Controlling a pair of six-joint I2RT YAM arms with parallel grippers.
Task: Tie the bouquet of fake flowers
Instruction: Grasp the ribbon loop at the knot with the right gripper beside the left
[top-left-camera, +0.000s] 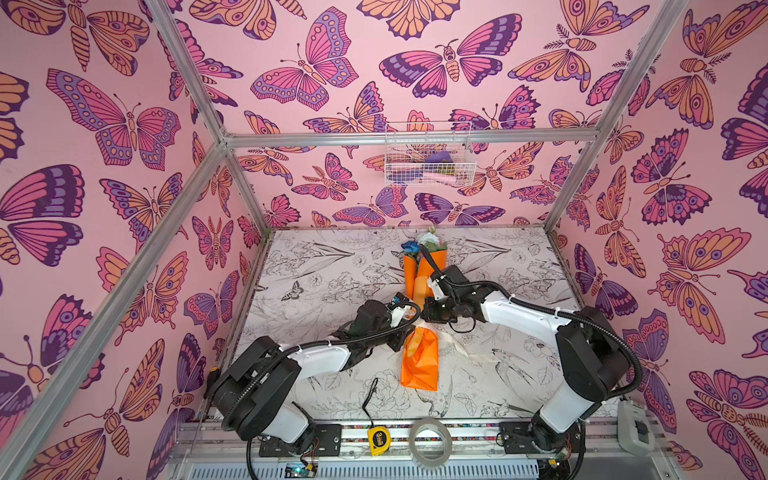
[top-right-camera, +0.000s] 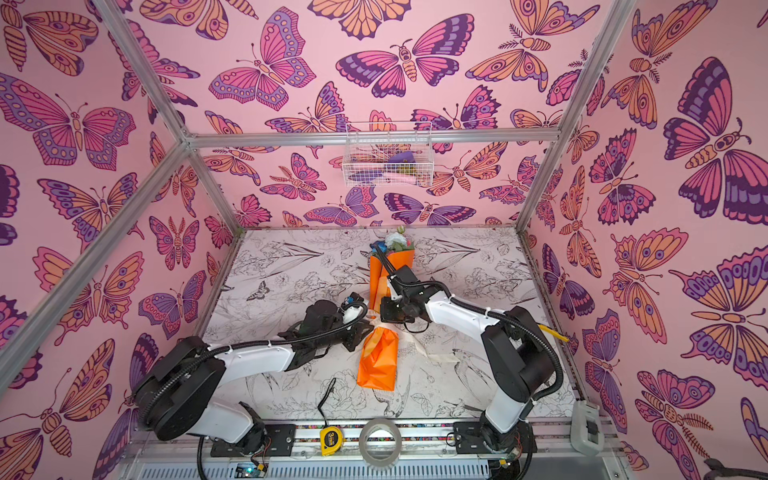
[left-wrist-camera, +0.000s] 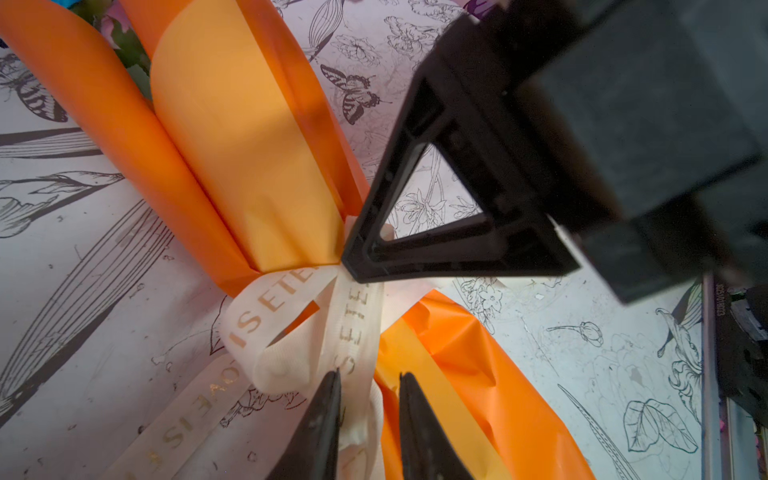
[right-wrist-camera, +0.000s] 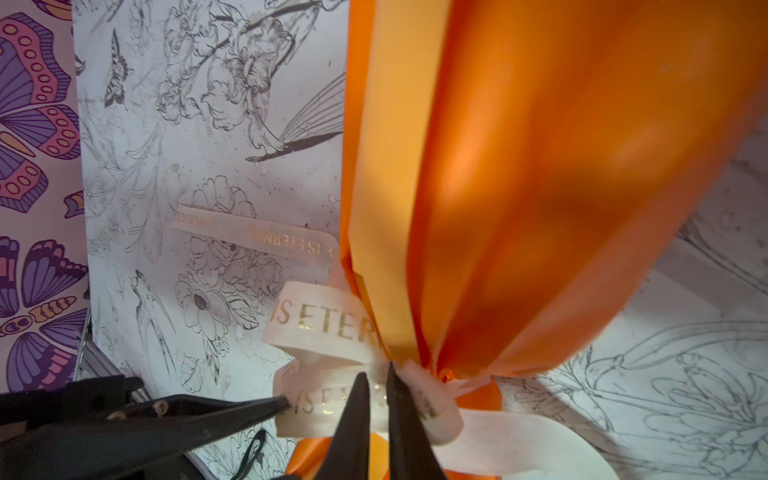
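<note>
Wrist-only: ribbon (left-wrist-camera: 266, 307) perhaps knotted round bouquet (left-wrist-camera: 249, 145).

Your bouquet of fake flowers (top-left-camera: 419, 365) shows glossy orange wrapping with paler yellow-orange bands at the centre of both top views, blue and white blooms at its upper end. The ribbon (left-wrist-camera: 291, 299) is cream with gold capital lettering. The tabletop (top-left-camera: 324, 266) is white, printed with black line-drawn flowers, birds and butterflies. The walls (top-left-camera: 291, 83) are pink with purple, magenta and orange butterflies. At lower centre, the tape measure (top-left-camera: 379, 439) is yellow and black.
</note>
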